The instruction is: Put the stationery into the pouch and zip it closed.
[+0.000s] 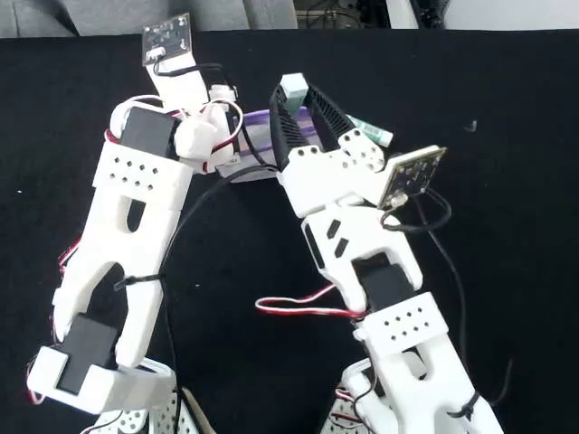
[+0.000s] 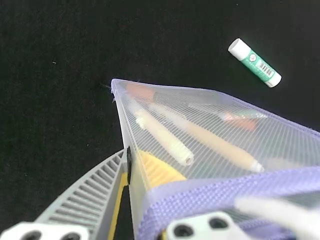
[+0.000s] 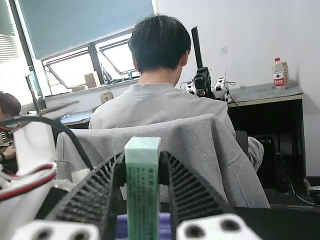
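Black tabletop (image 1: 507, 108), one green-and-white glue stick (image 2: 254, 62) lying flat on it, upper right of left wrist view, upper centre of high view.

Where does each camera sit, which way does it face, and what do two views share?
High view: above the table, looking down on the left arm, right arm, pouch and glue stick.
Left wrist view: on the left arm, looking down past the left gripper clamping the pouch.
Right wrist view: on the right arm, facing level across the table; right gripper holds a green block.
Shared: glue stick, in high and left wrist views.
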Available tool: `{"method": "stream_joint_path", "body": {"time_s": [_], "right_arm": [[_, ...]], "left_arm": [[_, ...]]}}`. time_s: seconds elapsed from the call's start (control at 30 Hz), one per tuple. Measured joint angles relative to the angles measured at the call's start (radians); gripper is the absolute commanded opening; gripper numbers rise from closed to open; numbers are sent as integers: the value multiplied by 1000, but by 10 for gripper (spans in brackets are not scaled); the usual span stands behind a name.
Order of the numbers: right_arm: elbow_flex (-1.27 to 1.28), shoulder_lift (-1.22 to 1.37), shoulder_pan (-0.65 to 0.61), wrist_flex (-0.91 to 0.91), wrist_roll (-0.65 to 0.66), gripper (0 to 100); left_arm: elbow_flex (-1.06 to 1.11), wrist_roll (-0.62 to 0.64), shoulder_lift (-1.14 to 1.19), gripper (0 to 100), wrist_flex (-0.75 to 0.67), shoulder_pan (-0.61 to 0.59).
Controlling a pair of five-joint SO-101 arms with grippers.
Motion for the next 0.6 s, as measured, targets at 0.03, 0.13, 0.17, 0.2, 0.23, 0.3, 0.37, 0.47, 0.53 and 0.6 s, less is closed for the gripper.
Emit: {"method": "stream_joint_path", "body": {"time_s": [0.03, 0.13, 0.17, 0.2, 0.23, 0.3, 0.37, 0.47, 0.53, 0.6], "right_arm": [[0, 15, 0, -3, 0, 11], [2, 72, -2, -48, 0, 11], [2, 94, 5, -75, 0, 11], [2, 121, 9, -97, 0, 11], [2, 150, 12, -118, 0, 11], [0, 209, 17, -157, 2, 11], [-3, 256, 15, -207, 3, 11], [-12, 327, 18, -276, 9, 11], [-23, 364, 15, -315, 9, 15], [-29, 391, 14, -344, 9, 16]], "left_arm": [[2, 6, 0, 30, -2, -2], [2, 12, 0, 30, -6, -2], [2, 12, 0, 30, -6, -2], [2, 14, 0, 30, -6, -2], [2, 14, 0, 30, -6, -2], [2, 20, 0, 30, -6, -2], [2, 21, 0, 30, -6, -6], [2, 25, 2, 30, -3, -8], [-8, 25, 2, 30, 12, -8], [-14, 26, 3, 30, 18, -9]]}}
